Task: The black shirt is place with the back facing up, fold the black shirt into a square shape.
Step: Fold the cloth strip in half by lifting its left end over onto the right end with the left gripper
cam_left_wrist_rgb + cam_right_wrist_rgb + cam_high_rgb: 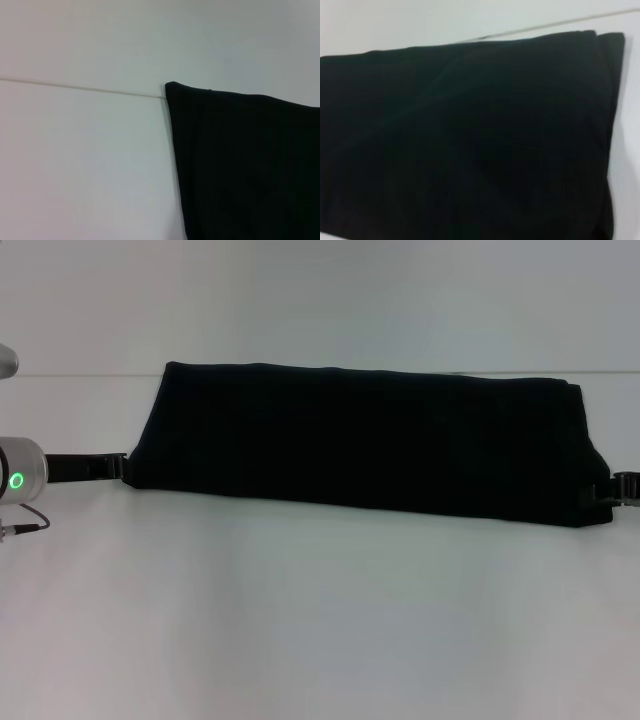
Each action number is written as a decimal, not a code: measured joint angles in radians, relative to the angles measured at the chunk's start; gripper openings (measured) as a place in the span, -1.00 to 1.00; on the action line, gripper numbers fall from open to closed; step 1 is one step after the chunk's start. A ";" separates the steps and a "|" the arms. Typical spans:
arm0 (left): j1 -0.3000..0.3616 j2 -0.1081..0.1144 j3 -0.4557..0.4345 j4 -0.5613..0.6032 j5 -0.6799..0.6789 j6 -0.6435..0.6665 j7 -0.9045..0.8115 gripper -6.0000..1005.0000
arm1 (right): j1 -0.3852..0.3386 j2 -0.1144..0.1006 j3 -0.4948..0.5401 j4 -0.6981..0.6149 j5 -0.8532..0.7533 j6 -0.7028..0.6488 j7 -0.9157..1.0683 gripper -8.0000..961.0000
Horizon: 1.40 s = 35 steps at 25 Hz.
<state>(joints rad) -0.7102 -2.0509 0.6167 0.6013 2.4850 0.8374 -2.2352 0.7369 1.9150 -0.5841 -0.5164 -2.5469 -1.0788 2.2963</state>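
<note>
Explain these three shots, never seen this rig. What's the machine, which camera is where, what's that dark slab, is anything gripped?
It is a two-armed robot facing a white table. The wide shot comes from a camera on its head, looking forward and down. The other two come from cameras on its left and right wrists.

The dark slab is a soft black fabric shirt, folded into a long band across the table. No lettering shows.

The left pincer sits at the band's near left corner; the right pincer sits at its right end. The left one grips the cloth; whether the right one actually grips it cannot be told. The wrist shots show only cloth and table, no fingers.
</note>
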 joint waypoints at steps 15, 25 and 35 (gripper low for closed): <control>0.019 -0.007 -0.007 0.054 -0.006 0.074 -0.001 -0.91 | -0.028 0.002 0.015 -0.011 0.014 -0.003 -0.021 -0.92; 0.083 -0.024 -0.019 0.162 -0.008 0.195 -0.016 -0.89 | -0.087 0.006 0.021 -0.065 0.076 -0.051 -0.052 -0.92; 0.140 -0.037 -0.040 0.229 -0.008 0.256 -0.016 -0.87 | -0.127 0.017 0.021 -0.114 0.093 -0.090 -0.061 -0.87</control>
<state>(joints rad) -0.5703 -2.0880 0.5767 0.8303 2.4773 1.0936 -2.2509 0.6099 1.9321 -0.5629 -0.6303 -2.4536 -1.1691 2.2352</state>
